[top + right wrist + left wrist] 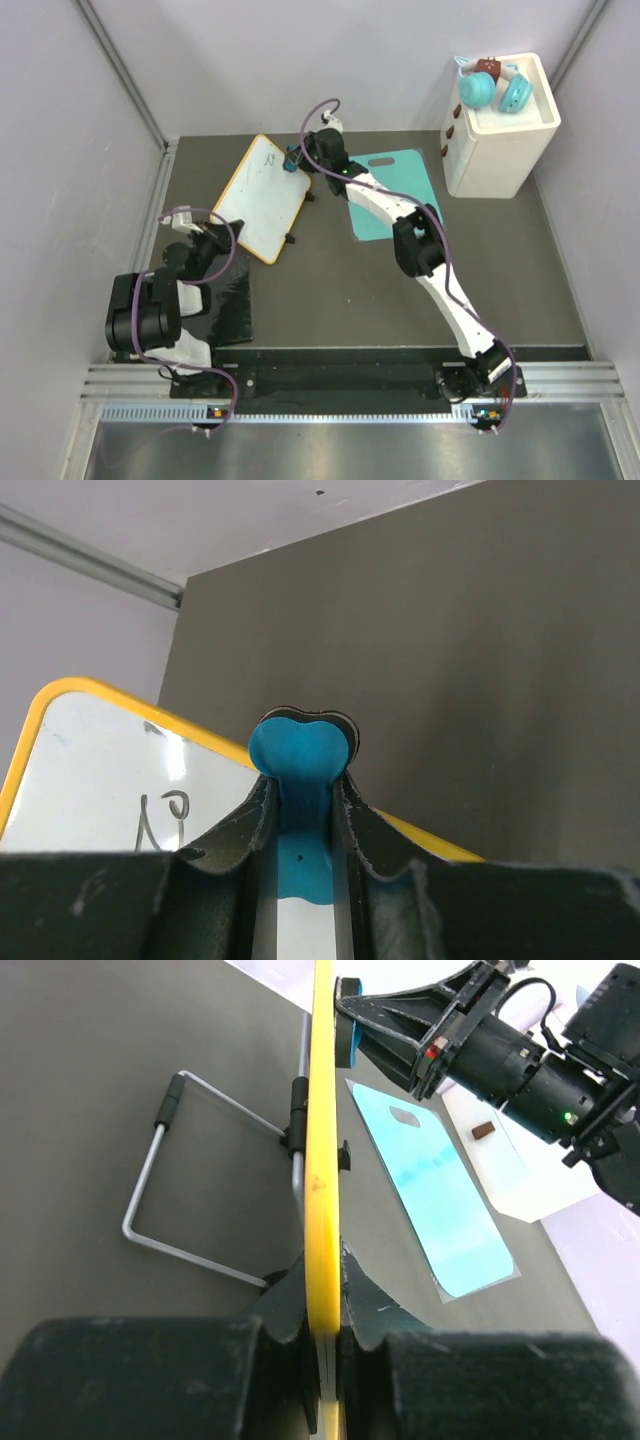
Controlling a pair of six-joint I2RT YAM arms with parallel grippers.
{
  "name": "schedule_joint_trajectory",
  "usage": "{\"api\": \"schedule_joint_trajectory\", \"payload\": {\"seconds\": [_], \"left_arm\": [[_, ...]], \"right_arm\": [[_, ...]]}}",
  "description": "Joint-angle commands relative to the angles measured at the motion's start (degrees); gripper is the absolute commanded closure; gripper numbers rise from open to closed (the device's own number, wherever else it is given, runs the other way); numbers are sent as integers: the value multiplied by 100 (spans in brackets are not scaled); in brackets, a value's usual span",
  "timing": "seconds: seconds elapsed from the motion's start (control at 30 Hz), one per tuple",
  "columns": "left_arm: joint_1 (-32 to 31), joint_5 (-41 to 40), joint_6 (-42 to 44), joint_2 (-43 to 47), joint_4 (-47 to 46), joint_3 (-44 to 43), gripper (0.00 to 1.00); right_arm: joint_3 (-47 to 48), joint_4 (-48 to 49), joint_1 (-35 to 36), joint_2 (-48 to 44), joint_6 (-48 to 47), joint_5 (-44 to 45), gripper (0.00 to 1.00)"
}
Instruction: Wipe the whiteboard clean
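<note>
The left tool [322, 1260] is clenched on the yellow rim of the whiteboard [262, 198] at its near end, and the right tool [300, 780] is clamped on a blue eraser [300, 748] held against the rim at the far end. The board leans back on a wire stand [160, 1210] on the dark surface, between the two tools. The main risk is that a sideways push from the eraser twists the board in the left tool's narrow pinch or rocks it back over its stand. That grip covers only a short stretch of one edge, so it gives little leverage. The eraser also sits right at the rim and could slide off the frame instead of onto the white face. The faint black marks lie to the left of the right tool, so a short stroke would probably miss them. The board's long axis runs from the left tool away toward the right tool. Its written face points up and away from the stand.
</note>
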State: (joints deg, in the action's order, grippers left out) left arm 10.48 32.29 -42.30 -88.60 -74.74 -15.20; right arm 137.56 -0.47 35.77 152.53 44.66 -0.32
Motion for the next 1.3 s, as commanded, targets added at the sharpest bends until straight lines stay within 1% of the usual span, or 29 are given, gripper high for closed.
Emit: {"api": "schedule_joint_trajectory", "payload": {"seconds": [0.0,0.3,0.4,0.5,0.63,0.7,0.77,0.83,0.93,0.97,1.07,1.2,1.27], "left_arm": [[-257,937,477,149,706,149,100],[-406,972,1083,571,1778,35,100],[-459,981,1171,721,1866,52,100],[-547,1024,1251,756,1884,35,100],[-626,1068,1321,791,1884,26,100],[-661,1051,1356,826,1893,43,100],[-688,1060,1383,932,1919,79,100],[-705,1060,1418,1037,1998,122,100],[-714,1060,1444,1134,2016,167,100],[-714,1068,1444,1143,2016,167,100],[-732,1121,1462,1152,2007,175,100],[-767,1104,1506,1239,2051,211,100],[-793,1104,1523,1266,2069,202,100]], "right_arm": [[17,320,272,102,-203,-240,100],[-264,381,817,-337,-1248,-302,100],[-151,416,923,-356,-1355,-591,100],[253,92,1046,-303,-1696,-838,100],[263,65,1169,-426,-1944,-1224,100],[193,65,1161,-478,-1892,-1217,100],[53,152,1152,-548,-1926,-866,100],[-1,363,1108,-523,-1830,-472,100],[86,688,897,-313,-1269,-216,100],[157,732,827,-224,-945,-188,100],[272,934,598,4,-470,-30,100],[263,1215,379,137,-29,14,100],[263,1286,334,154,-10,233,100]]}}
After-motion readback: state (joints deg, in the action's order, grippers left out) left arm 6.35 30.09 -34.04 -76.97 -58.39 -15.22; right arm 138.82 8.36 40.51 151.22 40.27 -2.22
